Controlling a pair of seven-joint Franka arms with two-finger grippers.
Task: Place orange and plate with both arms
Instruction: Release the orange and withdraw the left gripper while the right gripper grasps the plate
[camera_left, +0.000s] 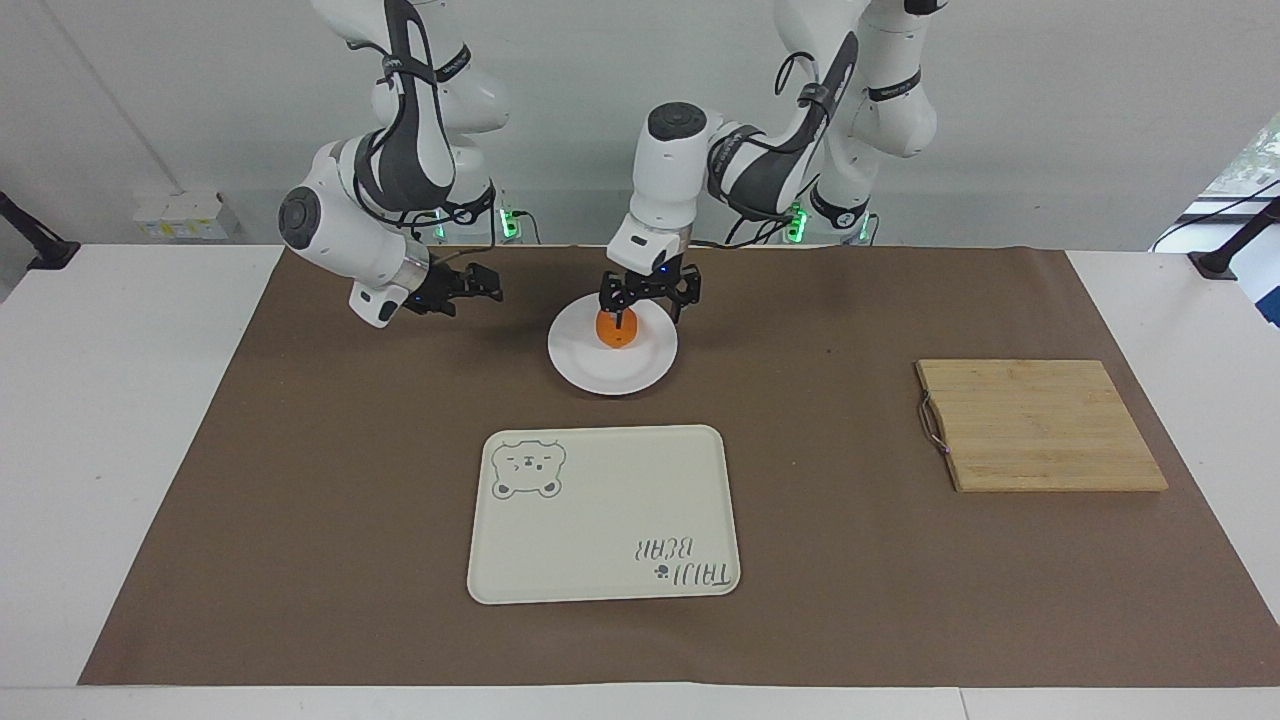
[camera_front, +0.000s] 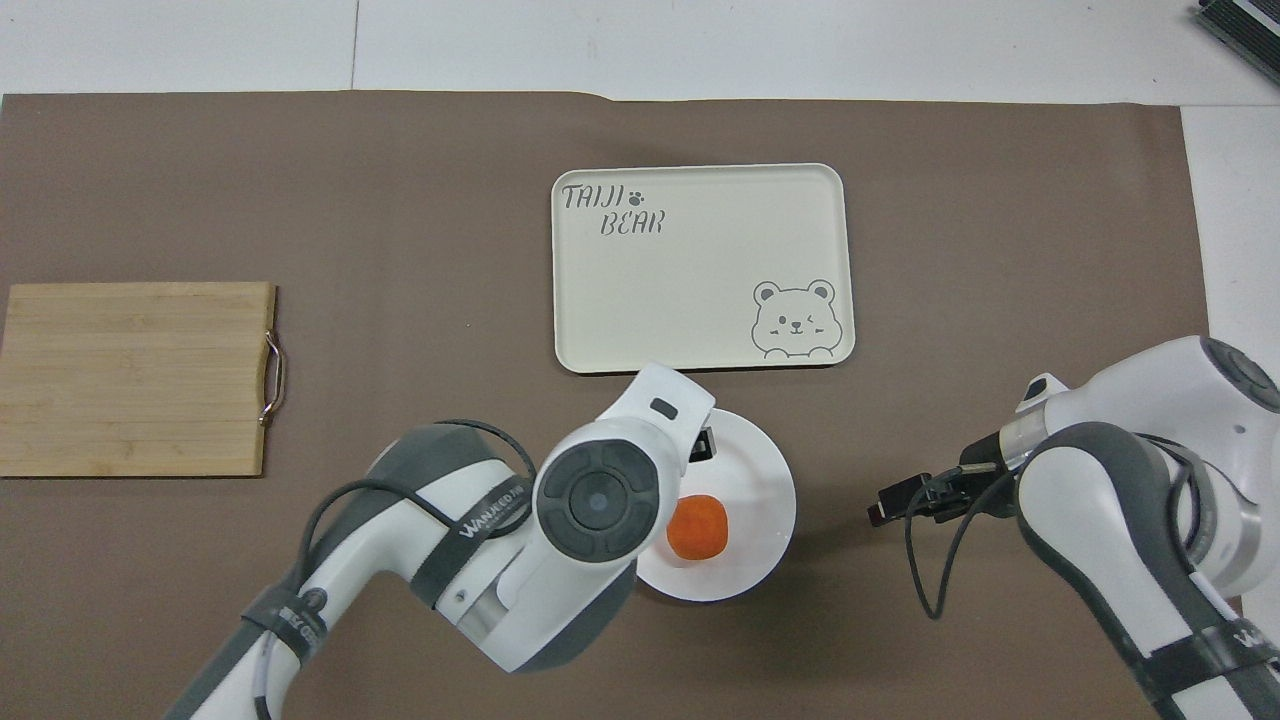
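A white counter (camera_left: 140, 420) is carrying a brown mat (camera_left: 330, 520). Lying on the mat are a white plate (camera_left: 612, 372), a cream bear tray (camera_left: 604, 515) and a wooden cutting board (camera_left: 1040, 424).

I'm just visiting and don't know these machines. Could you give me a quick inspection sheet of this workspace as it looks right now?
Surface: brown mat covering a white table.
Job's things: orange lying on the white plate; cream bear tray bare.
Clutter: wooden cutting board toward the left arm's end.
Grippers: left gripper open, just above the orange; right gripper over the mat beside the plate.
Cables: black cables along both arms.
Surroundings: white wall.
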